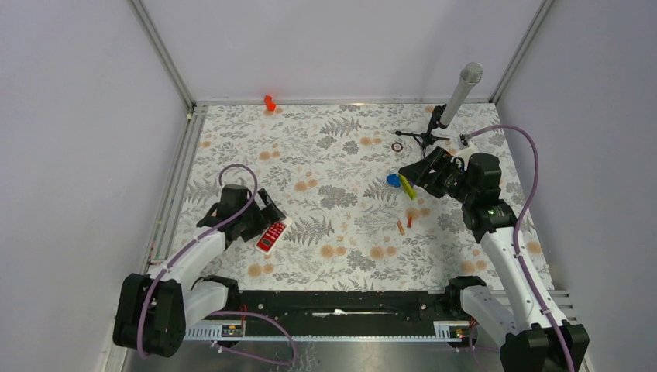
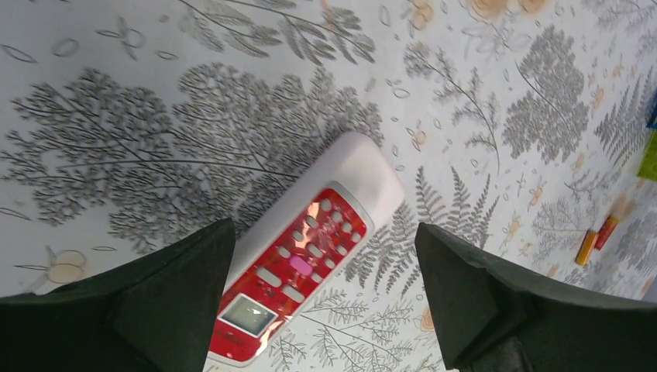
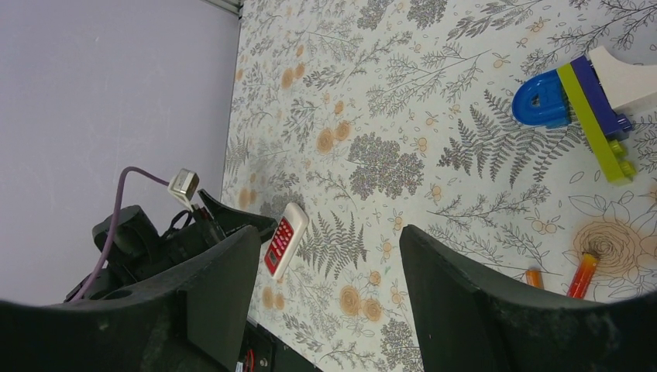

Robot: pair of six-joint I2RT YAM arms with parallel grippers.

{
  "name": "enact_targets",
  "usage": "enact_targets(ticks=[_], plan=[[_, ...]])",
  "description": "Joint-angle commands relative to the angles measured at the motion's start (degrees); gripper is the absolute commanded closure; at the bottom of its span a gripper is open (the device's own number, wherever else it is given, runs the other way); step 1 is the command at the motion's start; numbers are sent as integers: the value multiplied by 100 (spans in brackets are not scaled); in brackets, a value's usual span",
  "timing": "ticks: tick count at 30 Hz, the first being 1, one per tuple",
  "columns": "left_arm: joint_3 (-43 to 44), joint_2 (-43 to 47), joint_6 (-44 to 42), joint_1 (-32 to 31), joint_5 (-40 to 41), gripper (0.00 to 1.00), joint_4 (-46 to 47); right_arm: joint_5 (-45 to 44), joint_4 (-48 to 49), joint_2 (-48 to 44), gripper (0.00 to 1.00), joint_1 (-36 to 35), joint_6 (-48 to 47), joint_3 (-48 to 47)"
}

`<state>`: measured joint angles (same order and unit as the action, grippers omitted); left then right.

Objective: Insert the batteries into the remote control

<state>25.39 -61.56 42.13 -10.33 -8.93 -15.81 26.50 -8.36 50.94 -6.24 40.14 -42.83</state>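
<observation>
Top view first: the remote control (image 1: 272, 235) lies face up, red button panel showing, on the bench (image 1: 333, 147) at centre-left of the frame. The left gripper (image 1: 266, 217) is right at its upper-left side. The batteries (image 1: 404, 224) are two little orange sticks side by side, right of centre and well apart from the remote. The right gripper (image 1: 411, 173) sits above them in the frame, next to a blue disc (image 1: 393, 180) and a yellow-green block (image 1: 407, 189).

Left wrist view: this gripper is spread wide and has nothing in it. Its two black fingers (image 2: 170, 294) fill the lower corners, and the remote runs diagonally up between them, screen end at the bottom edge. Can't tell if either one touches it. The batteries show up tiny at the right edge.

Right wrist view: this gripper is wide open too, and empty. The batteries sit at the lower right, just past the right-hand finger, not in the gap. The remote is far off at centre-left.

Progress-wise I'd say basically zero. Neither battery is picked up, and the remote is buttons-up with its back hidden. My guess is it needs flipping first, then both batteries have to go in.
</observation>
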Motion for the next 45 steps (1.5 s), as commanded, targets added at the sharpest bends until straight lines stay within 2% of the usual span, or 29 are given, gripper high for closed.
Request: enact_targets(ticks=[1,6,15,21,24,30,36,40,45], plan=[[-47,396,176,-601,370,5,-127,-110,-101,-120,26,26,-170,-56],[78,306,340,-1402,1097,6,-558,-564,-222,-230,27,26,-376,-90],[434,-412,624,-2455,2218,11,-990,-564,-258,-205,26,26,-428,56],[1156,-1373,936,-3332,3553,19,-2008,-611,-264,-220,26,26,-455,87],[1256,-1706,1058,-3609,3731,25,-2135,-620,-269,-201,26,26,-463,89],[1239,-1868,960,-3773,3527,40,-1786,-603,-266,-180,26,25,-503,88],[1469,-1410,99,-3773,3117,51,-1350,-537,-296,-153,26,25,-554,73],[1879,-1087,-745,-3759,2185,53,-960,29,-111,-47,31,21,-644,96],[2441,-926,-1460,-3639,628,53,-496,932,957,32,27,-72,-296,413]])
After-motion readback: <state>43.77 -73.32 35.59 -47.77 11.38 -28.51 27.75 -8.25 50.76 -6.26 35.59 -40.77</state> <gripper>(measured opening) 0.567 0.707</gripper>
